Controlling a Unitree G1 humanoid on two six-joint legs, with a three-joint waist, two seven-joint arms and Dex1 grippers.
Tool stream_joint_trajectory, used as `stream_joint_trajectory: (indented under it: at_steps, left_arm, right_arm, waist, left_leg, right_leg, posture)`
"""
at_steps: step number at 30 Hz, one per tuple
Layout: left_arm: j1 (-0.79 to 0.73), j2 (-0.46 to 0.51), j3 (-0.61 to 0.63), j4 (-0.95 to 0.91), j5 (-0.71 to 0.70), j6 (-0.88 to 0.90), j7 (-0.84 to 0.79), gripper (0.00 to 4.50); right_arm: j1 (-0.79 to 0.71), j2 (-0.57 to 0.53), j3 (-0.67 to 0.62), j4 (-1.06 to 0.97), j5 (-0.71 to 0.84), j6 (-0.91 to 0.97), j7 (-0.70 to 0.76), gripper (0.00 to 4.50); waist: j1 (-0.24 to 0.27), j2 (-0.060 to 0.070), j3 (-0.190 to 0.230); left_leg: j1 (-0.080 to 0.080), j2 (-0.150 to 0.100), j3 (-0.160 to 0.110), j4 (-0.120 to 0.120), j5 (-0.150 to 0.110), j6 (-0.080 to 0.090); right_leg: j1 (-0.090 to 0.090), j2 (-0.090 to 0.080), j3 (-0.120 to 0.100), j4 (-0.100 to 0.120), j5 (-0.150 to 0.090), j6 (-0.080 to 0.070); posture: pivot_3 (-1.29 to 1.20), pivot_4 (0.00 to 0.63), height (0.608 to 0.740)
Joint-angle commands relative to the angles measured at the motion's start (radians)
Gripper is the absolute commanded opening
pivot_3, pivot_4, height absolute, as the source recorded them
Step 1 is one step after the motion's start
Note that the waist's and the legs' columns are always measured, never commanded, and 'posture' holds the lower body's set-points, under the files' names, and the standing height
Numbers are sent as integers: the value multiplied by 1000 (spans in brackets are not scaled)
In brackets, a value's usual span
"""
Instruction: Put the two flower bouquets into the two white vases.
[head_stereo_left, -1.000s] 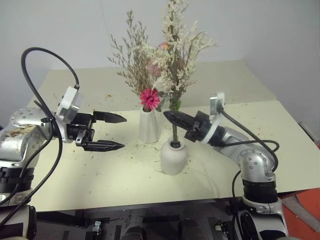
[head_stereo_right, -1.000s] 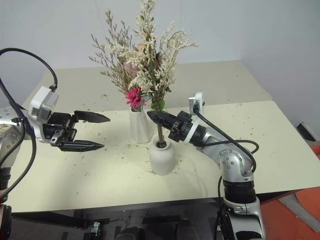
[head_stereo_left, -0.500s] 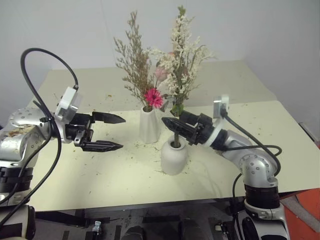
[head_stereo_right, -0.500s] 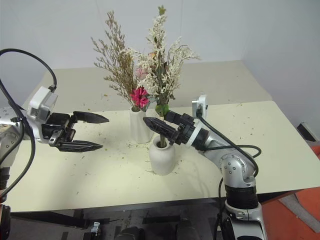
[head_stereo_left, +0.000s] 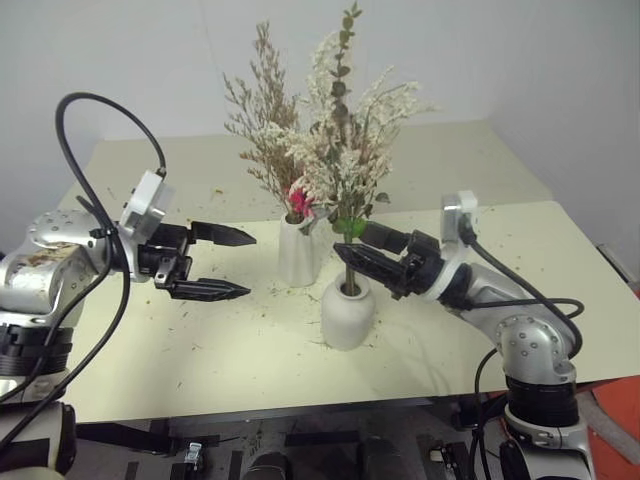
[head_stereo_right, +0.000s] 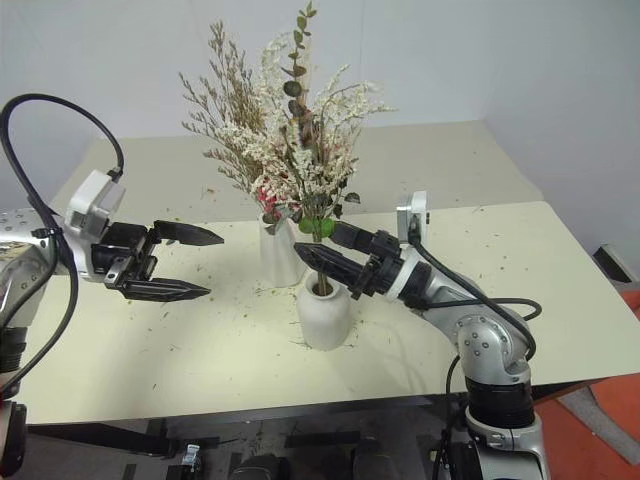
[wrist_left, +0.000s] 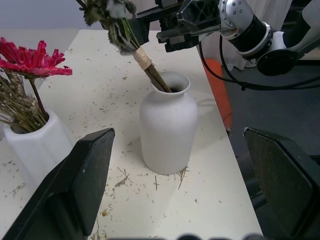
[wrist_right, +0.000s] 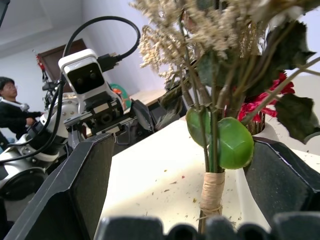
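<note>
The white-blossom bouquet (head_stereo_left: 345, 165) is standing with its wrapped stems in the round vase (head_stereo_left: 347, 313), leaning toward the tall vase (head_stereo_left: 298, 250) just behind it, which is holding the dried-grass bouquet (head_stereo_left: 270, 125) with its pink daisy (head_stereo_left: 300, 202). Both bunches are tangling at the top.

The right gripper (head_stereo_left: 362, 250) is sitting with its fingers spread apart on either side of the stems, just above the round vase's neck, gripping nothing. The left gripper (head_stereo_left: 232, 263) is hovering with its fingers apart, well to the side of both vases, empty.

The risk, as I judge it, is in pulling the right gripper away: a finger catching the stem or a green leaf could be dragging the bouquet out or tipping the round vase into the tall one. The top-heavy lean could also be tilting the bunch further once unsupported.
</note>
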Motion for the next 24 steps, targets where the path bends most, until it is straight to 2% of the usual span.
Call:
stream_joint_trajectory:
  at_steps: [1,17,24]
  left_arm:
    - [-10,7,18,-1,-2,-3,-5,4500]
    - [76,2,46,-38,-15,12,48,4500]
    - [165,19,100,-53,-20,12,85,4500]
  right_arm:
    - [26,-58,-59,-41,41,4,36,4465]
    - [179,-281,-188,2,25,-17,82,4465]
    - [289,-384,-264,26,-19,-32,158,4465]
  waist:
    - [3,0,0]
    - [6,0,0]
    - [16,0,0]
  left_leg:
    - [0,0,0,0,0,0]
    - [0,1,0,1,0,0]
    - [4,2,0,1,-1,2]
  right_leg:
    - [0,0,0,0,0,0]
    - [2,1,0,-2,0,0]
    - [8,2,0,-9,0,0]
  posture:
    - [0,150,740]
    - [0,150,740]
    - [0,150,740]
